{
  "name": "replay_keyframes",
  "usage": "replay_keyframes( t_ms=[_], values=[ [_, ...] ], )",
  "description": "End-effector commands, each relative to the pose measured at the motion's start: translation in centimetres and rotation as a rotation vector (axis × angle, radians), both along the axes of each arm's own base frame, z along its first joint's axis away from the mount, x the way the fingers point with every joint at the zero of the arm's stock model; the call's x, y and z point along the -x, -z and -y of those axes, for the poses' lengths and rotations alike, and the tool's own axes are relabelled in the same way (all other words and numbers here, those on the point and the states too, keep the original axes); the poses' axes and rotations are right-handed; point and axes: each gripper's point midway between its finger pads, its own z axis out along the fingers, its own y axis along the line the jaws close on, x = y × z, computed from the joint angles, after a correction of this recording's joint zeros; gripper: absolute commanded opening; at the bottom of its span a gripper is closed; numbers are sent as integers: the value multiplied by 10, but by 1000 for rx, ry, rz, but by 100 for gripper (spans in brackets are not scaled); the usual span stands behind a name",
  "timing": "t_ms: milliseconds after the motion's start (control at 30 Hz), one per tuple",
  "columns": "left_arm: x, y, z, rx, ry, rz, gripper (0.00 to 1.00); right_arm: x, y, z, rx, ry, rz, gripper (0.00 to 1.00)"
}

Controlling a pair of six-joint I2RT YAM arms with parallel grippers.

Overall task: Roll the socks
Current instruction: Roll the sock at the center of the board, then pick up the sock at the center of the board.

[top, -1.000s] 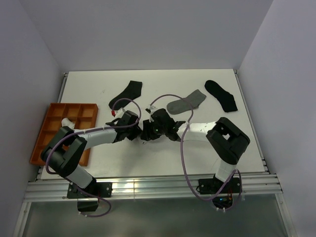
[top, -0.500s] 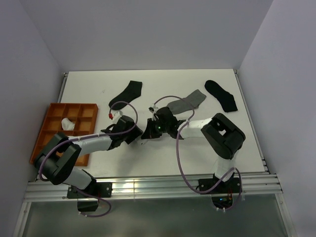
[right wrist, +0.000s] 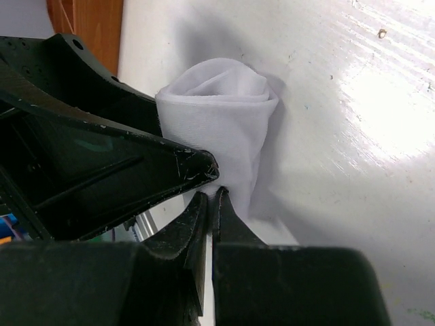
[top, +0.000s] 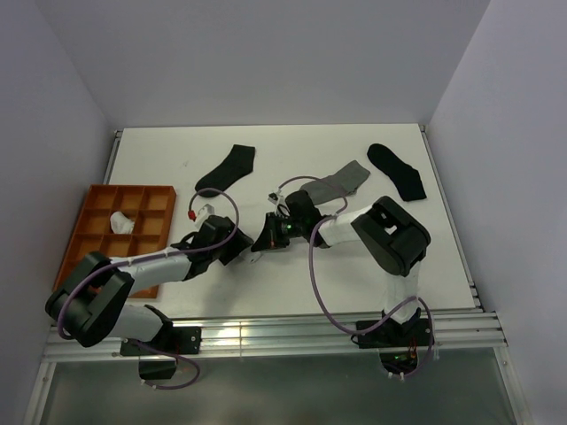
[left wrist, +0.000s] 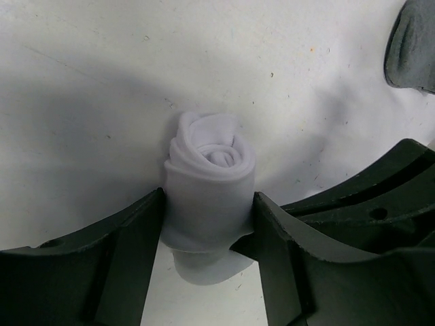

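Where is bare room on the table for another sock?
Bare: the near right table corner, beside the right arm; the far left corner, between the orange tray and a black sock. Crowded: the centre, where left tool and right tool meet at the rolled sock.

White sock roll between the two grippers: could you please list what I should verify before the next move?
1. Roll finished: the white sock roll shows a closed spiral, no loose tail visible: ok.
2. Left hold: the left gripper has one finger against each side of the roll: ok.
3. Release: the right gripper has its jaws shut at the roll's lower edge; pinched cloth or not: cannot tell.
4. Place in the orange tray: only one compartment shows a white bundle: ok.
5. Other socks rolled: the grey sock, left black sock and right black sock lie flat: not ok.
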Motion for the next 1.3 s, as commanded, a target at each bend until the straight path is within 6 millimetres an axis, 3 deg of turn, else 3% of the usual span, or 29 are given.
replay_keyframes(
  t_ms=[0,400,533,567,633,667,767,867,900,933,967,1000,1067,1100,1167,1200,1267],
  values=[
    [45,48,-27,-135,59,-193,61,0,21,9,29,34,-56,0],
    [69,94,-35,-201,57,-374,40,-3,25,8,-12,34,-115,4],
    [78,106,-43,-251,37,-453,32,-6,14,7,-21,31,-79,17],
    [79,106,-44,-260,34,-462,30,-4,11,9,-17,30,-70,25],
    [75,105,-44,-280,32,-467,27,-9,-6,12,-10,33,0,33],
    [78,105,-47,-304,33,-488,25,-7,-8,17,18,35,-2,41],
    [74,101,-54,-381,41,-506,23,-12,-36,32,75,76,110,55],
    [65,93,-55,-421,39,-501,20,-12,-42,56,170,132,174,59],
    [62,90,-55,-429,38,-496,18,-12,-61,62,159,154,223,60],
    [54,84,-53,-440,36,-478,16,-11,-56,76,218,190,240,60],
    [52,81,-53,-447,36,-476,13,-10,-61,83,226,207,261,61],
    [52,78,-55,-463,39,-480,10,-10,-82,90,207,243,314,61],
    [40,68,-51,-466,36,-450,0,-6,-83,110,254,301,344,61],
    [34,59,-47,-466,41,-435,0,-4,-102,118,227,334,391,62],
    [27,50,-45,-471,43,-412,0,1,-103,136,258,388,414,63],
    [21,42,-46,-478,37,-387,0,4,-122,142,222,420,456,63],
    [10,27,-44,-479,31,-352,0,11,-124,156,228,455,470,66]
  ],
)
